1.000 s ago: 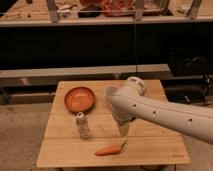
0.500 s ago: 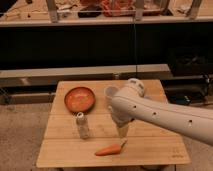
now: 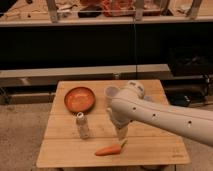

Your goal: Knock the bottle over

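Nothing on the worktop (image 3: pixel 65 150) has shifted since the earlier frames, and my arm has moved only slightly, so there is no progress to record.

Findings, left to right:
- The orange bowl (image 3: pixel 79 98) sits toward the back left.
- The bottle (image 3: pixel 83 126) stands upright just in front of the bowl, untouched. The task is not yet done.
- The carrot (image 3: pixel 108 150) lies near the front edge, to the right of the bottle.
- The cup (image 3: pixel 111 93) stands further back, partly hidden by my arm.
- My tool (image 3: pixel 121 134) hangs pointing down well above the carrot's right tip. It is to the right of the bottle and apart from it, with jaws spread and gripping nothing.

Judgement: a leftward sweep against the bottle's upper half should topple it. A low pass risks dragging the carrot.
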Action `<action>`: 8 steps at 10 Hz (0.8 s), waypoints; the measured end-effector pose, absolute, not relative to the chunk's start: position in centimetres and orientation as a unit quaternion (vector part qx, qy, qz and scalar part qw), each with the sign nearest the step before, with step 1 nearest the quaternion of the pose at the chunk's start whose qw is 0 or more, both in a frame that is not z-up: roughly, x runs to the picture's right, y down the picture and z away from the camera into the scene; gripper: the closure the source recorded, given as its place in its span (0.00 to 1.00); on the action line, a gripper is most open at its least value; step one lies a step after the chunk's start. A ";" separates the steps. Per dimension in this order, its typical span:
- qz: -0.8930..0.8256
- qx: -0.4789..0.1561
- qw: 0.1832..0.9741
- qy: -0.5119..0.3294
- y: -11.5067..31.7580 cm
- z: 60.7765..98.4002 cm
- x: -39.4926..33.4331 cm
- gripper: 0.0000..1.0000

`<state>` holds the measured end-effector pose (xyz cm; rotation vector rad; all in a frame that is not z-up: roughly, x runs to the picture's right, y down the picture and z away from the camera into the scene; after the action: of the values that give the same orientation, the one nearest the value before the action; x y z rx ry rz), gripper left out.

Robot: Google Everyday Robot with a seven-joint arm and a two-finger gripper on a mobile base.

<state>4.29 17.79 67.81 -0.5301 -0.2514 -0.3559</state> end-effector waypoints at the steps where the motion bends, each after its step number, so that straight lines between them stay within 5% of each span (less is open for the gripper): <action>1: -0.176 -0.261 0.941 -0.124 17.9 67.8 4.2 0.20; 8: -0.184 -0.268 0.937 -0.131 19.0 68.1 3.8 0.20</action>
<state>3.77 19.04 68.11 -0.5482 -0.2678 -0.3755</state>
